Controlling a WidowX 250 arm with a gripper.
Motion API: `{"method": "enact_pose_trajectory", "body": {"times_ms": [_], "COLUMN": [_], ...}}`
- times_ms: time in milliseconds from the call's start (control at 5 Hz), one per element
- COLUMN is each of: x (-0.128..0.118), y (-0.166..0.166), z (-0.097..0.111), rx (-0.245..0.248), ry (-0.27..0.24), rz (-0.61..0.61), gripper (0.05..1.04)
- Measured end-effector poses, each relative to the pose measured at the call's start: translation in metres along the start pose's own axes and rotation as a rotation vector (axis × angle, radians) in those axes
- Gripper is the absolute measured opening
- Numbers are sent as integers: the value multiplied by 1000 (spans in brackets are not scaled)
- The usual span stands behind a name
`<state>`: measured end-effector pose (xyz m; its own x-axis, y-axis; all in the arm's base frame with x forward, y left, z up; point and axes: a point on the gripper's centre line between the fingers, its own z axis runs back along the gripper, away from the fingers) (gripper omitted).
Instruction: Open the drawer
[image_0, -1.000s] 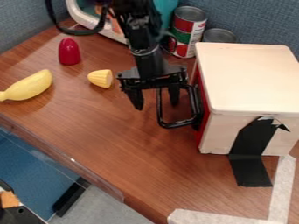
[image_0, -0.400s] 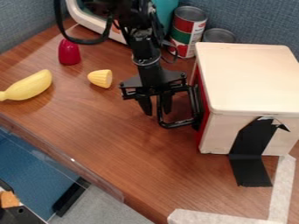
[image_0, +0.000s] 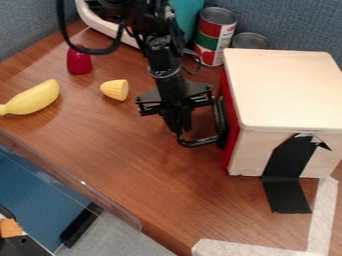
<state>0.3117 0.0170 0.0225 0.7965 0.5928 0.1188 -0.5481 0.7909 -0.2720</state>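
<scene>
"Please, what is around the drawer (image_0: 232, 107)?"
"Behind its pale box (image_0: 287, 90) there are two cans (image_0: 217, 42). To the left are one banana (image_0: 32, 98), one small yellow piece (image_0: 115, 89) and one red piece (image_0: 79, 61)."
"And the end effector (image_0: 178, 129)?"
"It is closed on the one black handle (image_0: 198, 142), at the red drawer front."
"The surface?"
"A brown wooden desk (image_0: 153, 175), with a blue-grey partition (image_0: 294, 25) behind."

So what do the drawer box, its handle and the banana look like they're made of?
The box looks like pale painted or laminated wood, smooth with a soft sheen and rounded top corners. The handle seems to be glossy black metal or hard plastic, going by its highlights. The banana is probably molded plastic, evenly yellow and smooth.
</scene>
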Motion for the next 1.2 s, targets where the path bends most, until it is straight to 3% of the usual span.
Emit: {"method": "enact_pose_trajectory", "body": {"times_ms": [400,1200], "x": [7,10], "y": [33,83], "z": [17,36], "rx": [2,-3], "ry": [13,-11], "rz": [6,35], "gripper": [135,135]}}
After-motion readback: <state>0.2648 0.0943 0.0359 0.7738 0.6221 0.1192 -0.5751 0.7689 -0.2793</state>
